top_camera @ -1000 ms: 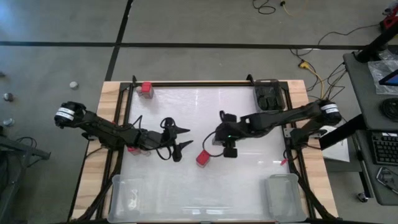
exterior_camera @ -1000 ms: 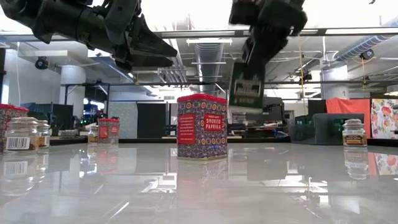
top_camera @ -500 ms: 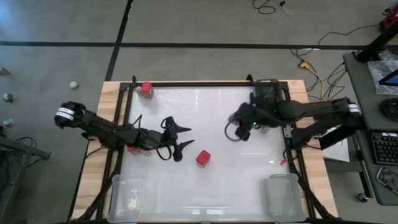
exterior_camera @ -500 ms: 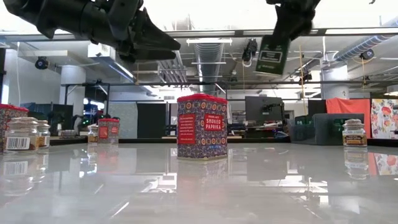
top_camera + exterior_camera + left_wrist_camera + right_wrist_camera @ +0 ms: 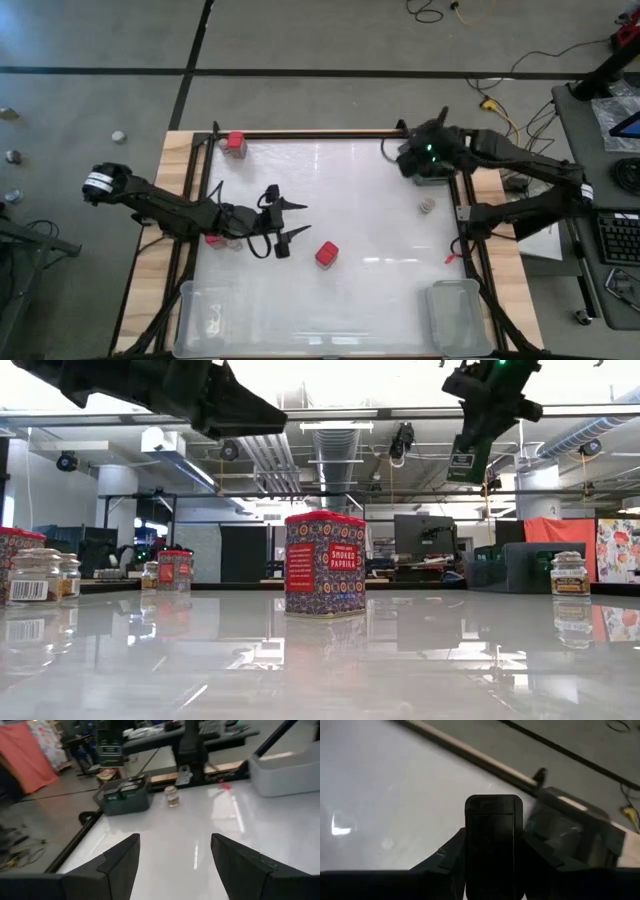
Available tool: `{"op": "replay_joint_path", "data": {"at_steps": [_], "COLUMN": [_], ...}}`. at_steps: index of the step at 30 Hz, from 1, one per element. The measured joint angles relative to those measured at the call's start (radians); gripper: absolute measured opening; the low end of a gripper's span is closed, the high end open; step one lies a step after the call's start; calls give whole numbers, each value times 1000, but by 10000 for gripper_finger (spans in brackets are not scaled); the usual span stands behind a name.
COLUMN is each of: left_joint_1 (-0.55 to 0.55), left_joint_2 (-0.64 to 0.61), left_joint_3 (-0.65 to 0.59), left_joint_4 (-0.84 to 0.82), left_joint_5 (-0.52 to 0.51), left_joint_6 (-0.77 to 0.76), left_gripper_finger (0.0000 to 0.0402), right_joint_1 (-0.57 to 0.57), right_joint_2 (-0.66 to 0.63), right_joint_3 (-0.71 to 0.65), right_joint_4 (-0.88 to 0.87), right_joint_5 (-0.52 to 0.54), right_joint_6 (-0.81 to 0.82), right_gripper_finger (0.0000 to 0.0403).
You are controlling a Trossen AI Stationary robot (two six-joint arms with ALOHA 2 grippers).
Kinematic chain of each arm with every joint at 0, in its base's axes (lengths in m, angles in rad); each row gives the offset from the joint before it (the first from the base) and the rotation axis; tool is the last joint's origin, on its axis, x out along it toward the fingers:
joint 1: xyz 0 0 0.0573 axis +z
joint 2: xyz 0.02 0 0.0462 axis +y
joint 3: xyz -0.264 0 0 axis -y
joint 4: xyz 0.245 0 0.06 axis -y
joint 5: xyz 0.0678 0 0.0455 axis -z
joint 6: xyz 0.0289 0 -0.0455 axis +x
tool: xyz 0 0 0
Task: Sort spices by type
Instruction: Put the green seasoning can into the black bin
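Observation:
My right gripper is shut on a black jar with a green label, high over the dark bin at the table's far right corner. That bin holds more black jars. A red-topped paprika tin stands on its base mid-table, just right of my left gripper. That gripper hovers open above the table. Another red-topped tin stands at the far left corner. A round tan-lidded jar stands near the right edge. My right gripper pinches the black jar between its two fingers, one on each side. The fingers come at it from above, and the jar hangs below them, slightly tilted. It is lifted well clear of the table, above the dark bin.
Two clear plastic bins sit at the near edge, one left and one right. Small jars stand along the left side under my left arm. A black frame rail runs along the far edge. The table's middle shows open white surface.
My right gripper has carried the black jar from beside the red-topped tin at mid-table toward the far right corner, rising as it went. It now hangs over the dark bin. My left gripper has risen slightly and stayed open.

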Motion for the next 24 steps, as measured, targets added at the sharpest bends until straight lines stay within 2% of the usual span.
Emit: {"op": "replay_joint_path", "data": {"at_steps": [7, 13, 20, 24], "left_joint_1": [0, 0, 0, 0], "left_joint_2": [-72, -123, -133, -114], "left_joint_3": [-76, -100, -106, -106], "left_joint_4": [-5, -3, -7, -7], "left_joint_5": [8, 8, 8, 8], "left_joint_6": [-48, -57, -93, -114], "left_gripper_finger": [229, 229, 229, 229], "right_joint_1": [-200, -340, -455, -470], "right_joint_2": [5, 66, 137, 142], "right_joint_3": [3, 2, -46, -86], "right_joint_4": [-25, -22, 28, 109], "right_joint_5": [0, 0, 8, 11], "right_joint_6": [-8, -33, -75, -98], "right_gripper_finger": [126, 133, 128, 136]}}
